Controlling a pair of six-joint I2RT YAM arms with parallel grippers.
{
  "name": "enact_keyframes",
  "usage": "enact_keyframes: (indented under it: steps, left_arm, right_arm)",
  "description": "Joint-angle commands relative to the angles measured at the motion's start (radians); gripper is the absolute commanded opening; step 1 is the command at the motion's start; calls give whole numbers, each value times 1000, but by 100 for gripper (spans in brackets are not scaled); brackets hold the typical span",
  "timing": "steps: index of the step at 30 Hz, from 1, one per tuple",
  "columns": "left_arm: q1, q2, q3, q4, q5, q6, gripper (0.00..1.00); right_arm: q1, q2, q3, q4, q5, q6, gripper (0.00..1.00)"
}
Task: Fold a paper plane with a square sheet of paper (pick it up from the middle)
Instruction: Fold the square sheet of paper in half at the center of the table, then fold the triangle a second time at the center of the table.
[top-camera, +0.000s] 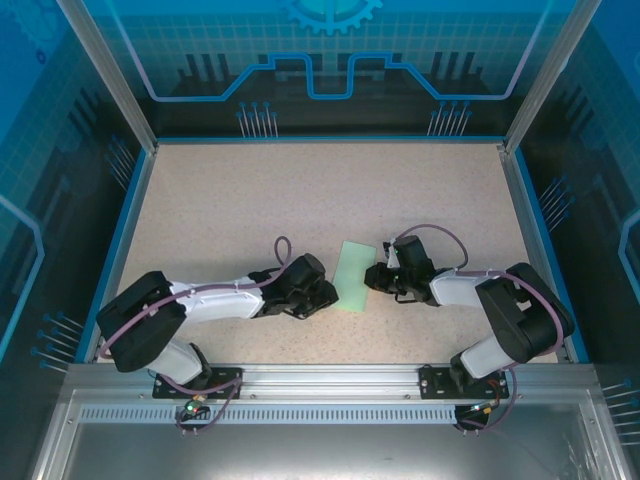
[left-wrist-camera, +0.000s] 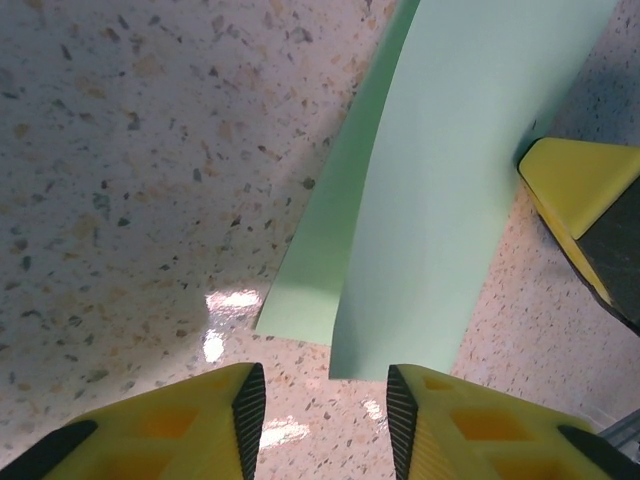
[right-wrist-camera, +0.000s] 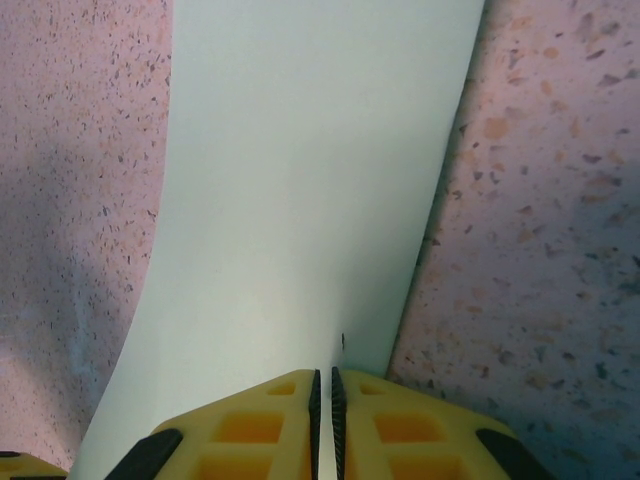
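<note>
Top external: pale mint-green sheet of thin paper (top-camera: 352, 277), folded to an oblong, lying right of centre on the near half of the speckled beige table (top-camera: 300, 190), between left gripper (top-camera: 326, 294) and right gripper (top-camera: 373, 278). Left wrist: yellow fingers (left-wrist-camera: 200, 425) spread apart, pinching nothing, doubled end of paper just ahead of the gap. Right wrist: yellow fingers (right-wrist-camera: 260, 430) pressed together, at the paper's edge, sheet arching away over the table.
</note>
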Motion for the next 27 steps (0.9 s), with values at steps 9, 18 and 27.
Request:
enact_keyframes:
  steps: [9,18,27]
  left_arm:
    - [-5,25,53,3,6,38,15]
    - [-2,52,99,-43,29,92,3]
    - [-1,122,190,-118,72,183,0]
  right_arm:
    - [12,-24,-32,-73,6,-13,15]
    - [13,-50,-23,-81,2,-17,15]
    - [5,-77,11,-102,-13,-41,15]
